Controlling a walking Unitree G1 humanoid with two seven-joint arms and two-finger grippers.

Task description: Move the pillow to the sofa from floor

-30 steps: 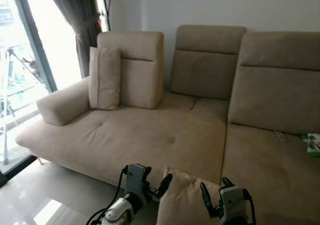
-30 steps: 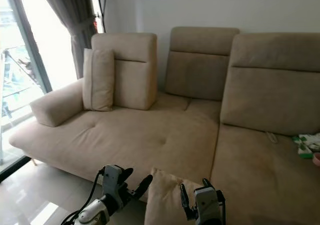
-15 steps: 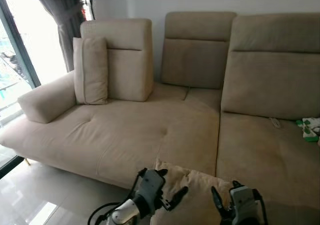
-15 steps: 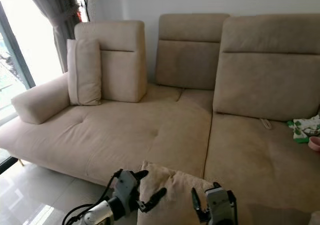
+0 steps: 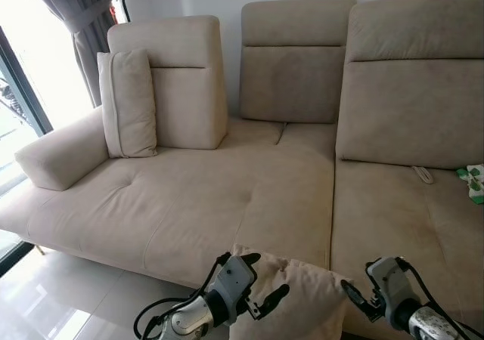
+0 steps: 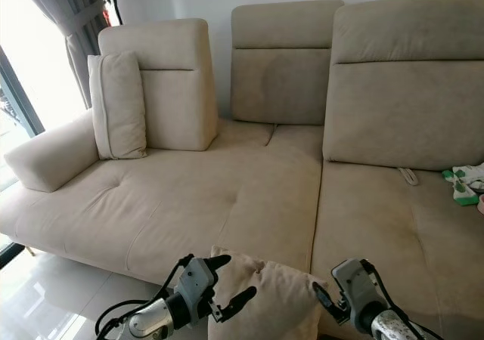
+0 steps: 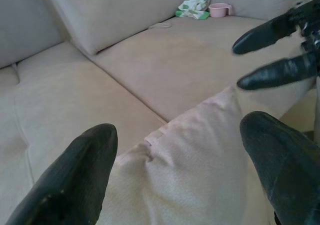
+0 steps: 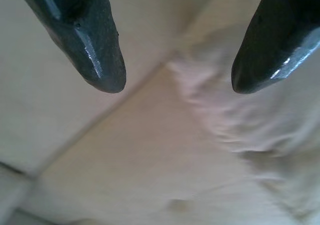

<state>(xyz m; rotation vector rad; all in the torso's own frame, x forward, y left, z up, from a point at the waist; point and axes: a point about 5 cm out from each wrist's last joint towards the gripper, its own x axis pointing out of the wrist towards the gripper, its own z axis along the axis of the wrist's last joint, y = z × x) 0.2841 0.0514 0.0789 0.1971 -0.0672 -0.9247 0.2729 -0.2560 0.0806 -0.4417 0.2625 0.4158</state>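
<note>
A beige pillow (image 5: pixel 295 298) leans against the front edge of the beige sofa (image 5: pixel 197 204), its top corner level with the seat. My left gripper (image 5: pixel 265 274) is open, one finger on each side of the pillow's left edge (image 7: pixel 190 170). My right gripper (image 5: pixel 354 298) is open just off the pillow's right corner, above the right seat. In the right wrist view its fingertips (image 8: pixel 105 77) hover over the seat fabric with the pillow (image 8: pixel 240 130) to one side. The pillow's lower part is out of frame.
A second beige pillow (image 5: pixel 127 102) stands against the sofa's left backrest. A green and white cloth (image 5: pixel 475 181) and a pink cup (image 7: pixel 220 9) lie at the far right of the seat. Glossy tiled floor (image 5: pixel 68 310), a window and a dark curtain (image 5: pixel 79 15) are on the left.
The camera has come closer to the sofa and turned slightly right. The pillow now reaches the seat edge. My right gripper has moved right, off the pillow's side.
</note>
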